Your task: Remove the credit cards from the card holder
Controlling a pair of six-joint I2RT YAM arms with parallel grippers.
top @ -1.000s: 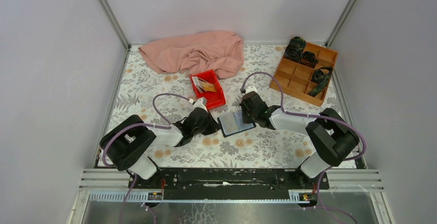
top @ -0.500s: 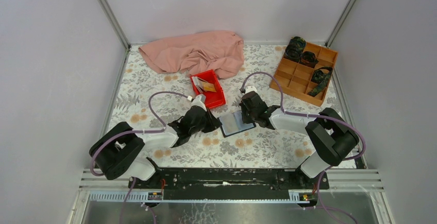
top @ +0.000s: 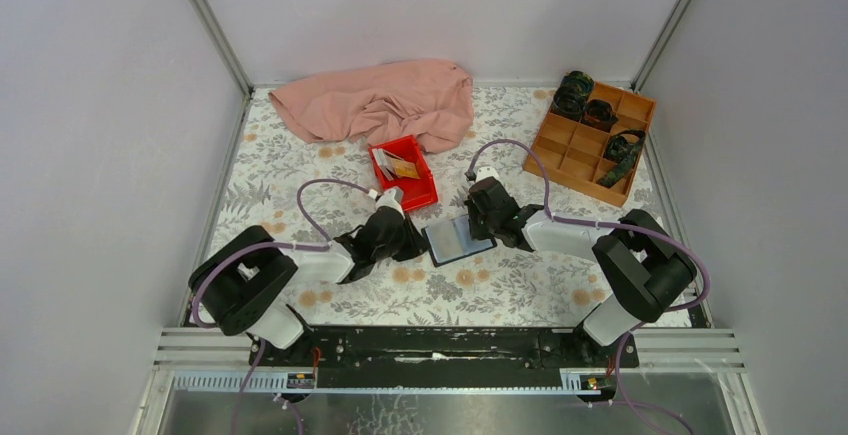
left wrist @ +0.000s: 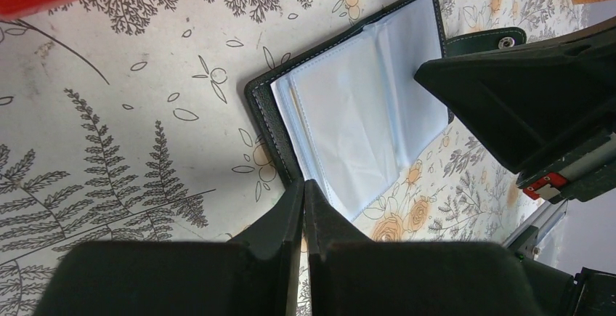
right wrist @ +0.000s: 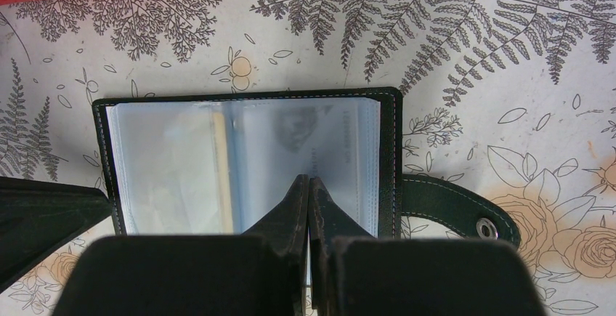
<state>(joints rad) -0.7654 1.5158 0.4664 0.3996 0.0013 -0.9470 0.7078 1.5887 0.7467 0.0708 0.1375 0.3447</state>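
Reaching low, left claw (left wrist: 303,185) closed at card holder (left wrist: 363,98) edge, right claw (right wrist: 309,181) closed over its right half.

A floral tablecloth (top: 500,285), pale with grey ferns and tan roses, covers the whole work surface. At the far side lies a crumpled pink cloth (top: 380,103), spread wide between the middle and the left. Its near edge touches the far rim of a red tray (top: 421,198), which sits tilted near the centre. At the far right stands a wooden compartment box (top: 580,151), set at an angle. Dark rolled straps (top: 574,93) fill its far compartments, and another dark strap (top: 622,153) lies across its right side. Plain grey walls enclose the table on three sides
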